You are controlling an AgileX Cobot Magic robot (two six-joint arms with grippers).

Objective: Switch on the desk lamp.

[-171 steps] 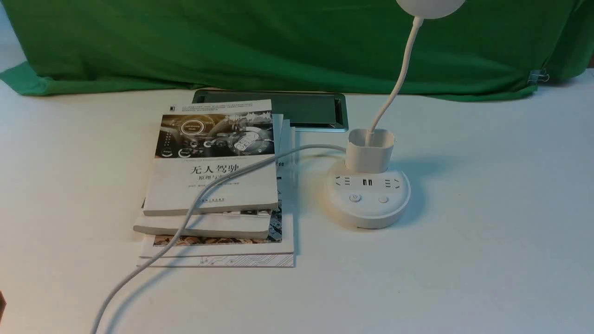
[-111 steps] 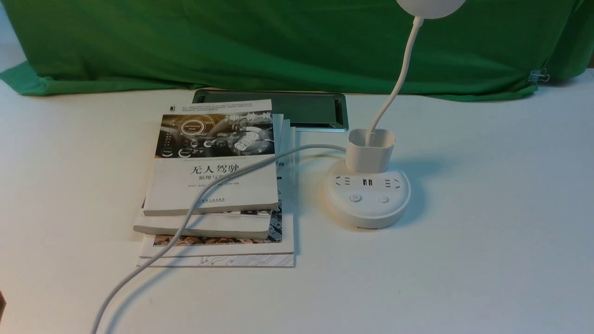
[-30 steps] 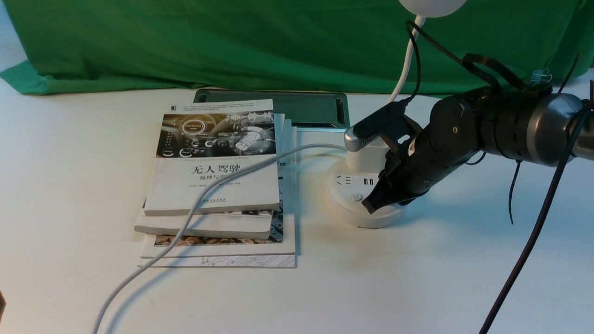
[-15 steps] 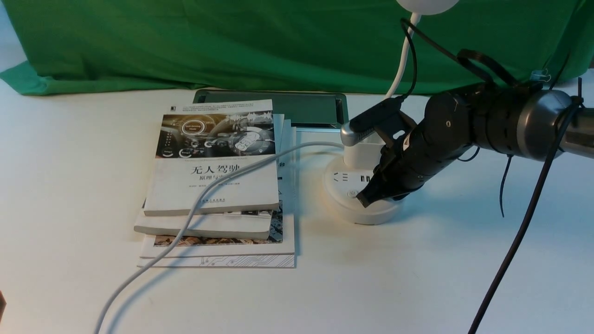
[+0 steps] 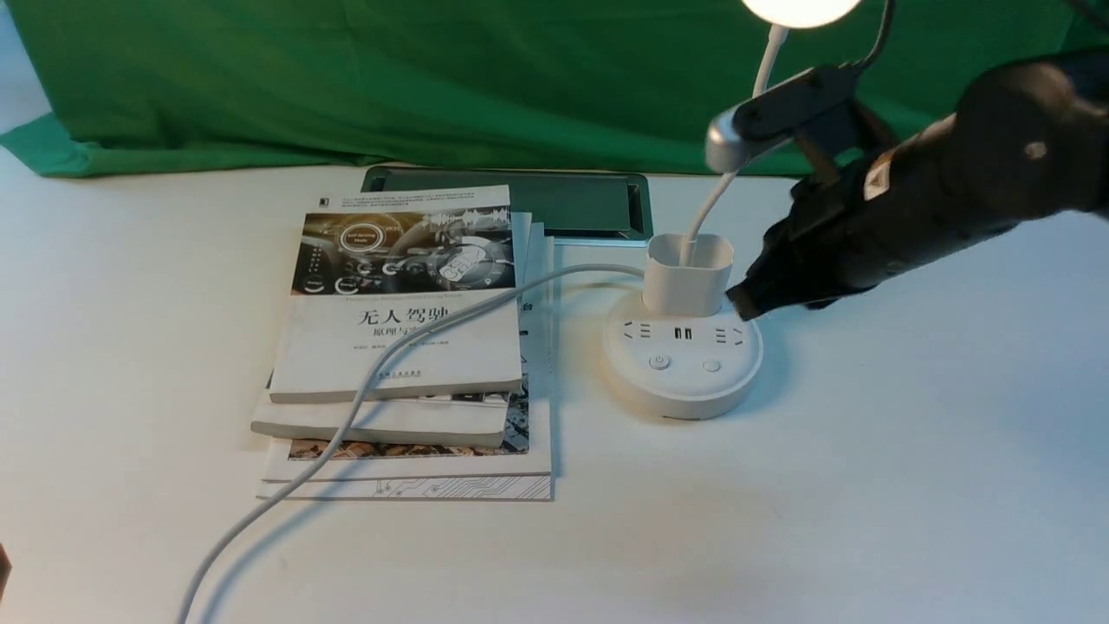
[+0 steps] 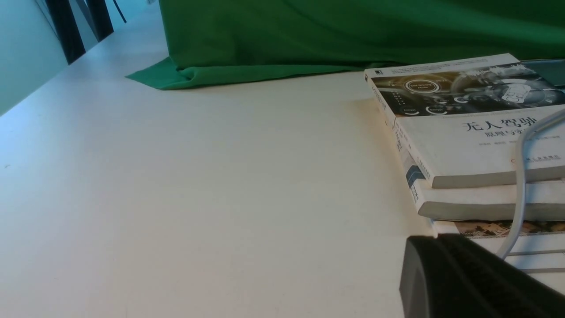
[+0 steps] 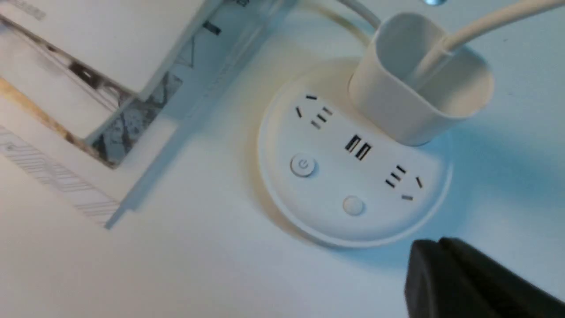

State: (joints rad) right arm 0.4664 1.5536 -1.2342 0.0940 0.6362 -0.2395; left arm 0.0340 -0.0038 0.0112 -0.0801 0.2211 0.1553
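The white desk lamp stands right of the books; its round puck base (image 5: 683, 381) carries sockets, USB ports, a power button (image 5: 660, 361) and a plain button (image 5: 711, 366). The cup holder (image 5: 687, 276) holds the gooseneck (image 5: 723, 186). The round head (image 5: 801, 9) glows. My right gripper (image 5: 741, 303) is shut and empty, raised above the base's right rear edge. The right wrist view shows the base (image 7: 309, 198), both buttons and my shut gripper (image 7: 435, 260). My left gripper (image 6: 435, 251) is shut, low over the table beside the books.
A stack of books (image 5: 403, 347) lies left of the lamp, with the lamp's grey cord (image 5: 346, 416) draped across it toward the front edge. A dark recessed panel (image 5: 572, 204) sits behind the books. Green cloth (image 5: 433, 78) covers the back.
My right gripper came in, went down onto the power button, then lifted up and to the right. The lamp head now glows. The base sits slightly further left.
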